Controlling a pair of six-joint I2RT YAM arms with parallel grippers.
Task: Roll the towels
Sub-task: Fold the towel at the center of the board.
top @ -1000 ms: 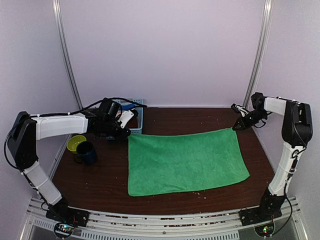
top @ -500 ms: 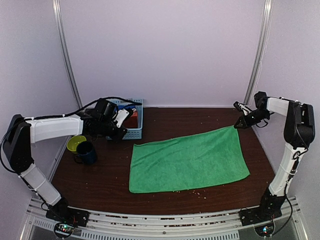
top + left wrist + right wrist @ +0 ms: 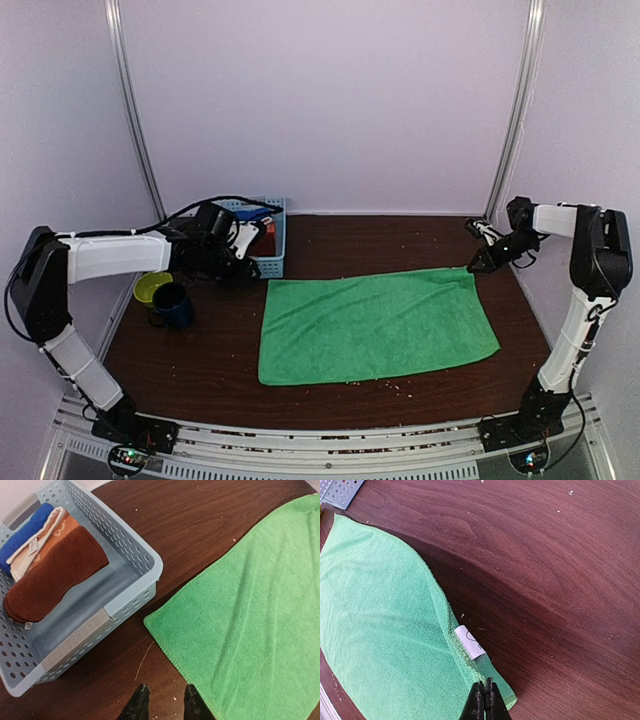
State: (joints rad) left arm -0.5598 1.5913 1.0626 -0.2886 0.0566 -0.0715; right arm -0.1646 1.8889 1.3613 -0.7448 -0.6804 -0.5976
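Right wrist view: my right gripper (image 3: 483,702) pinches the green towel (image 3: 385,630) beside its white tag (image 3: 470,642), whose mark is unreadable; my left gripper (image 3: 165,707) hangs slightly parted, empty.

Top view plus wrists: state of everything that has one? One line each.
green towel: spread flat, not rolled, far right corner pinched
brown towel: rolled, in the basket
blue cloth: bundled in the basket
striped cloth: bundled in the basket
basket: upright, part filled
mug: upright
bowl: upright
left gripper: jaws apart, empty
right gripper: jaws shut on the green towel
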